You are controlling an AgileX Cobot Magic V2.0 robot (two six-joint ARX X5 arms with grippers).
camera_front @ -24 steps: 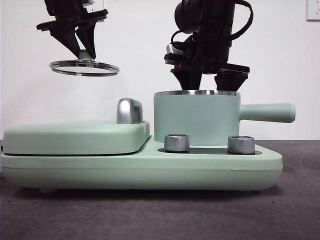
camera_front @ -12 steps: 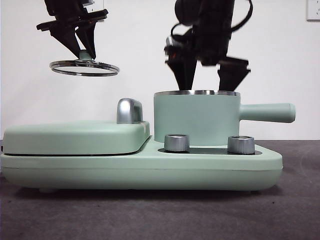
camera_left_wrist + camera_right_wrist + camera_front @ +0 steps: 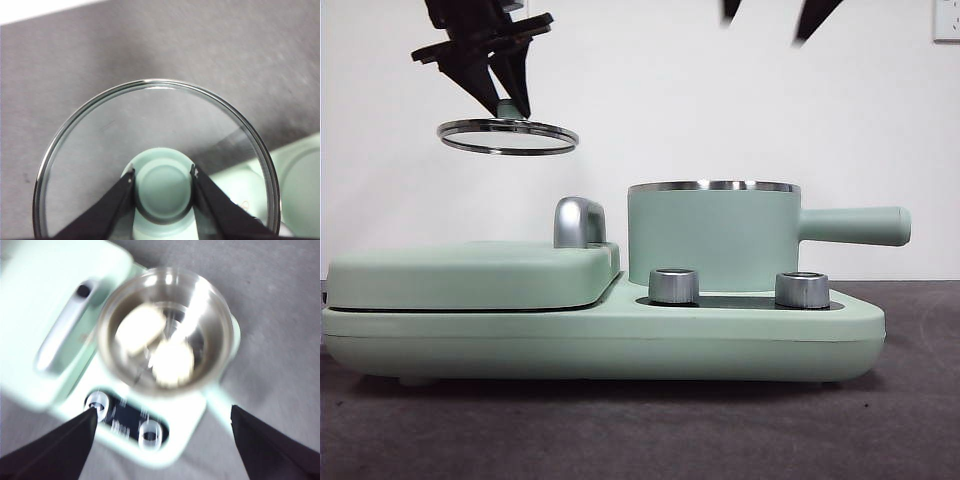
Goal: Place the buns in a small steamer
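The small steamer (image 3: 712, 235) is a mint-green pot with a steel rim and a long side handle, standing uncovered on the right of the appliance. In the blurred right wrist view, two cream buns (image 3: 140, 329) (image 3: 173, 363) lie inside the steamer (image 3: 217, 327). My right gripper (image 3: 162, 425) is open and empty, high above the pot; only its black tips (image 3: 775, 18) show at the top edge of the front view. My left gripper (image 3: 508, 98) is shut on the green knob of the glass lid (image 3: 507, 136), held in the air up at the left. The lid (image 3: 75, 150) and my left gripper (image 3: 163, 175) fill the left wrist view.
A flat mint-green lidded grill plate (image 3: 470, 275) with a steel handle (image 3: 578, 222) takes the left half of the appliance base (image 3: 620, 345). Two steel knobs (image 3: 673, 285) (image 3: 802, 289) stand in front of the pot. Dark grey table surface (image 3: 910, 420) surrounds the appliance.
My right gripper has risen from inside the pot to the top edge of the front view. My left gripper has shifted slightly right with the lid.
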